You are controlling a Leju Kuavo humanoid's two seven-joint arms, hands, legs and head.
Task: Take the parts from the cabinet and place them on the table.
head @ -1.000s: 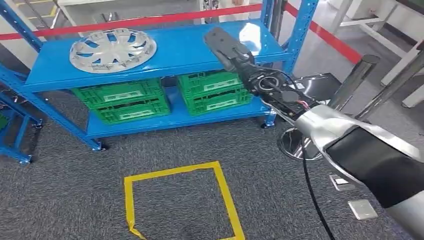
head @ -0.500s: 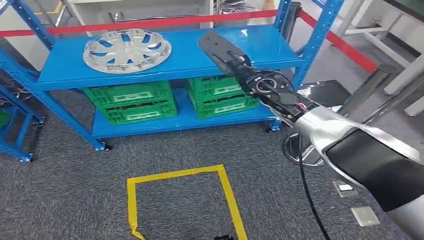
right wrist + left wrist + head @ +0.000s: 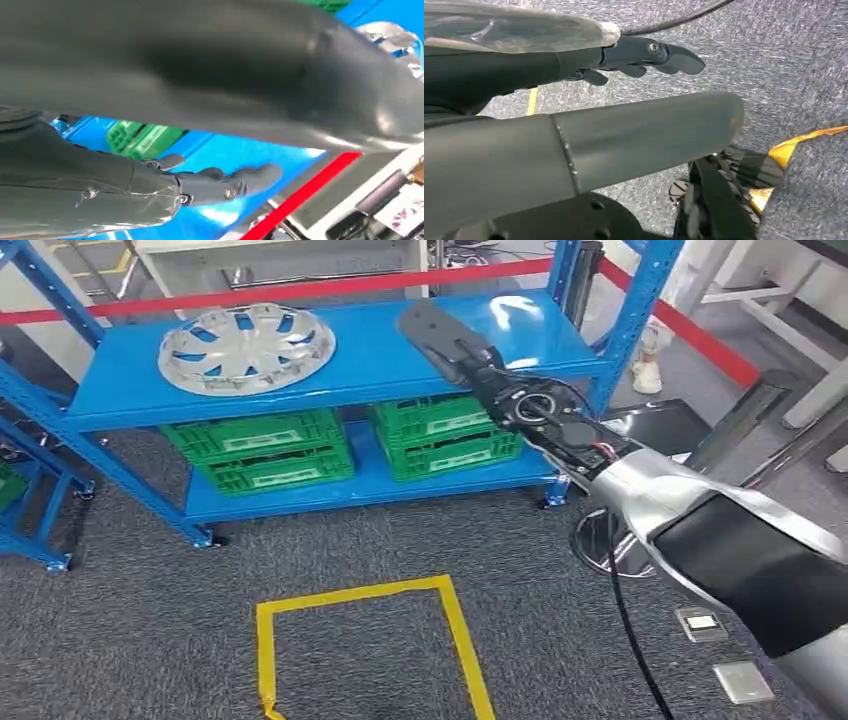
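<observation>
Your blue cabinet [image 3: 380, 355] spans eleven to one o'clock. The hubcap [image 3: 246, 347] lies on its top shelf at eleven, untaken; everything remains to do. Your right hand [image 3: 445, 335] reaches over the shelf at twelve, fingers extended, holding nothing.

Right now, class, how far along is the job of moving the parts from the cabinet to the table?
Nothing looks done: the silver wheel cover lies on the blue rack's top shelf. In hand: the right hand is stretched over that shelf, beside the cover, holding nothing. The left hand hangs empty over the carpet. Gripping, lifting and placing remain.
</observation>
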